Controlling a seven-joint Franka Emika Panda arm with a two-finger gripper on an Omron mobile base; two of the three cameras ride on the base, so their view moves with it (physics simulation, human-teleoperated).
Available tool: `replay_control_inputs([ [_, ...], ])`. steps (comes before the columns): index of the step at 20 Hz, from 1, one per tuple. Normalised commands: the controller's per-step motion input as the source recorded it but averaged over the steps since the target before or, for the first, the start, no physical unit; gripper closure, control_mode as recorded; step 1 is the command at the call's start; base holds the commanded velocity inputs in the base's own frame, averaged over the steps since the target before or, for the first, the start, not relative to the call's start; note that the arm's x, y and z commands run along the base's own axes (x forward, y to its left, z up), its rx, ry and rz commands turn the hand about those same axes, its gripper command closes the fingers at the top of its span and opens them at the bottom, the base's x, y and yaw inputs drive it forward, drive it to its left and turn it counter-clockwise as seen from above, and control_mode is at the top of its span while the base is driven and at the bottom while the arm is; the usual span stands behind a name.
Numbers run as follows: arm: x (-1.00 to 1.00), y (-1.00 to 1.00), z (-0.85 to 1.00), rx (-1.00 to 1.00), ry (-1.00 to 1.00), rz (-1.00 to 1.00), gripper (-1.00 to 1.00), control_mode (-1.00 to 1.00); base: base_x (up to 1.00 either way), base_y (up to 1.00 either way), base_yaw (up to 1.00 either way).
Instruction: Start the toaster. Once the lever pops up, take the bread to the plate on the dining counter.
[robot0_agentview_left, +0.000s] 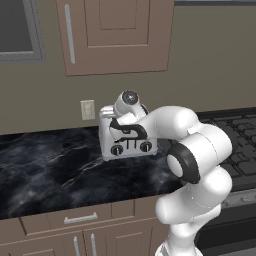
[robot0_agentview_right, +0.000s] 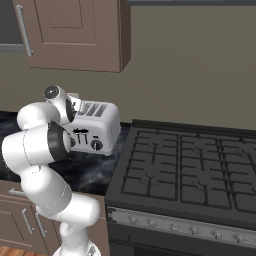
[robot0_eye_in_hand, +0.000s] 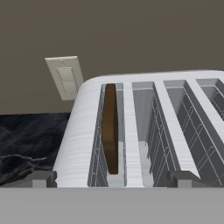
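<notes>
The toaster (robot0_eye_in_hand: 144, 131) — a silver-white four-slot model — stands on the black marble-veined counter (robot0_agentview_left: 50, 170) against the beige wall, just left of the black stove (robot0_agentview_right: 190, 165). The bread (robot0_eye_in_hand: 110, 127), a dark brown slice seen edge-on, sits upright in the slot nearest the wall outlet (robot0_eye_in_hand: 65, 78); the neighbouring slots show bare wire racks. Two round black knobs (robot0_agentview_left: 131, 147) mark the toaster's front. The gripper (robot0_eye_in_hand: 111, 177) hovers just above the toaster's front edge — its fingertips (robot0_eye_in_hand: 41, 178) spread wide, holding nothing. Brown cabinets (robot0_agentview_left: 117, 35) hang overhead.
</notes>
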Motion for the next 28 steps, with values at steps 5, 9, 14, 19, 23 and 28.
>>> replay_control_inputs([
  [5, 0.0, 0.0, 0.0, 0.0, 0.0, 0.0, -1.0, -1.0, 0.0, 0.0, 0.0],
  [9, 0.0, 0.0, 0.0, 0.0, 0.0, 0.0, -1.0, -1.0, 0.0, 0.0, 0.0],
  [14, 0.0, 0.0, 0.0, 0.0, 0.0, 0.0, -1.0, -1.0, 0.0, 0.0, 0.0],
  [19, 0.0, 0.0, 0.0, 0.0, 0.0, 0.0, -1.0, -1.0, 0.0, 0.0, 0.0],
  [23, 0.0, 0.0, 0.0, 0.0, 0.0, 0.0, -1.0, -1.0, 0.0, 0.0, 0.0],
  [28, 0.0, 0.0, 0.0, 0.0, 0.0, 0.0, -1.0, -1.0, 0.0, 0.0, 0.0],
])
